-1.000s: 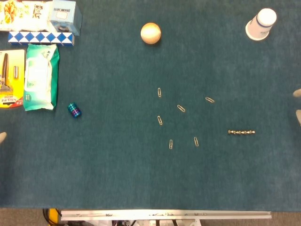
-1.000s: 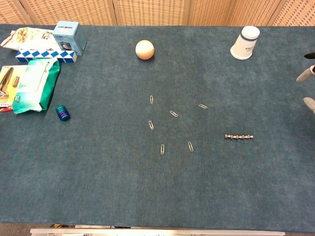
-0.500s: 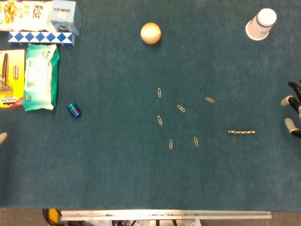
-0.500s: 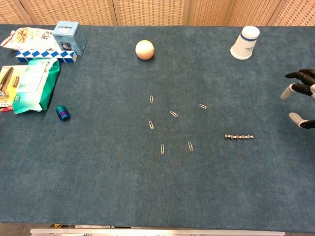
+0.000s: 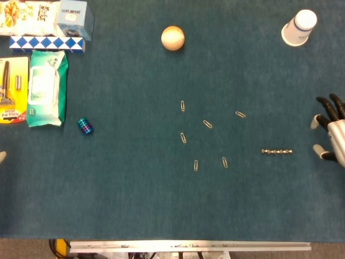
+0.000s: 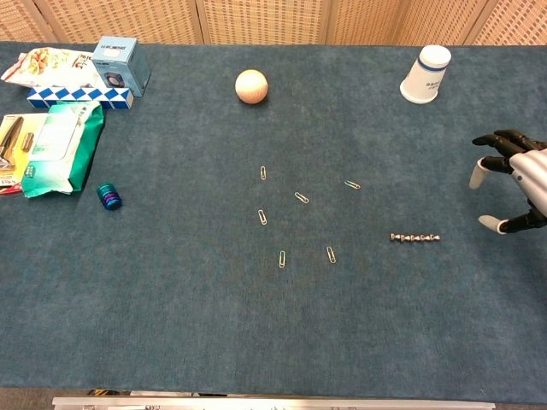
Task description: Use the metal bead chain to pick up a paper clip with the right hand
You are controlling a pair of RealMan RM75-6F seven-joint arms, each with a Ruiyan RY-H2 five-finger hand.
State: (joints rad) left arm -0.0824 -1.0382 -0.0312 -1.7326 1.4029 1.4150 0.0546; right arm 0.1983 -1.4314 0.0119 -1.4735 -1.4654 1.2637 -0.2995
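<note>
Right hand (image 6: 511, 181) had come further in from the right edge over the last second; earlier only pale fingertips showed there. Nothing else on the table (image 5: 124, 199) had shifted.

Hidden or unclear: the hand was cut off at the frame edge in both views, wrist and arm out of sight. In the head view the right hand (image 5: 331, 133) showed as dark and pale fingers with part of the palm only. Left hand (image 5: 2, 157): a pale sliver at the left edge of the head view, too little to tell how its fingers lay.

Right hand: fingers spread apart, holding nothing, touching nothing, near the chain's right end but apart from it.

Metal bead chain (image 5: 277, 151) lay straight on the cloth, right of the paper clips, untouched; also seen from the chest, metal bead chain (image 6: 415, 237). Six paper clips were scattered mid-table, nearest the chain being one paper clip (image 5: 225, 162) and another (image 5: 240, 114).
</note>
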